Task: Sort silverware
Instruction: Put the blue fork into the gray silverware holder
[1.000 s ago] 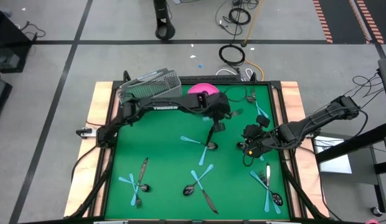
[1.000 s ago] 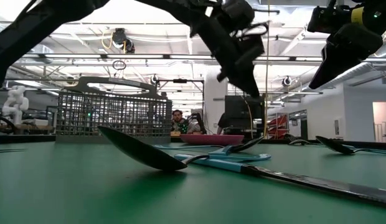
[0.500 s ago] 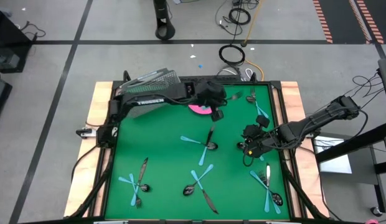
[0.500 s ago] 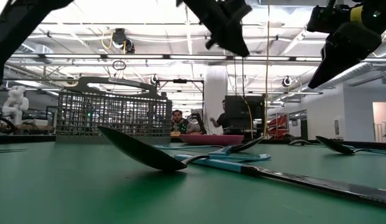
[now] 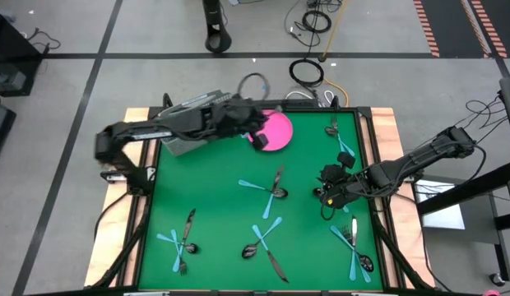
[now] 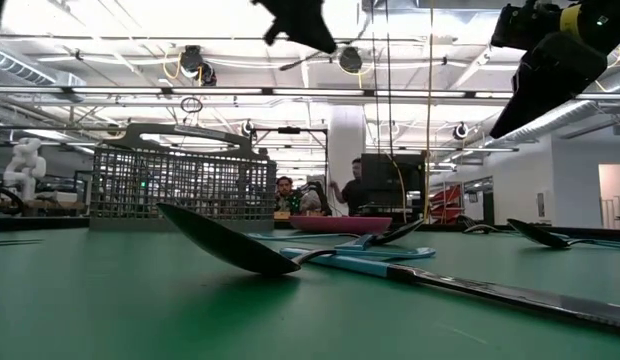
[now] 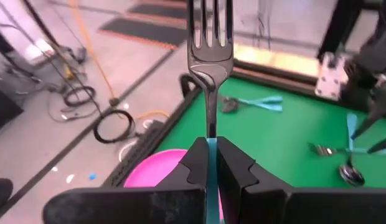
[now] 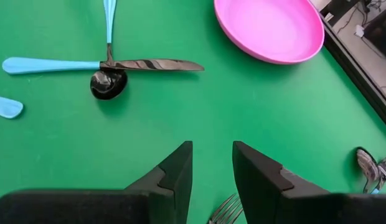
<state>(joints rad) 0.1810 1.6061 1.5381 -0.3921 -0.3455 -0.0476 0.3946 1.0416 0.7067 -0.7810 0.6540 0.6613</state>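
Since a second ago your left tool (image 7: 211, 163) has swung from mid-counter toward the basket (image 5: 185, 111), pinching a blue-handled fork (image 7: 210, 56) upright. It looks light, stiff and slippery, so grip the handle. Your right tool (image 8: 211, 171) waits, fingers spread.

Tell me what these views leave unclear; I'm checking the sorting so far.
- Basket contents: low view, mesh too dense; high view, left arm covers it.
- Fork handle: left wrist view, hidden inside the left gripper.
- Fork by the right gripper: right wrist view, cut off at the edge.
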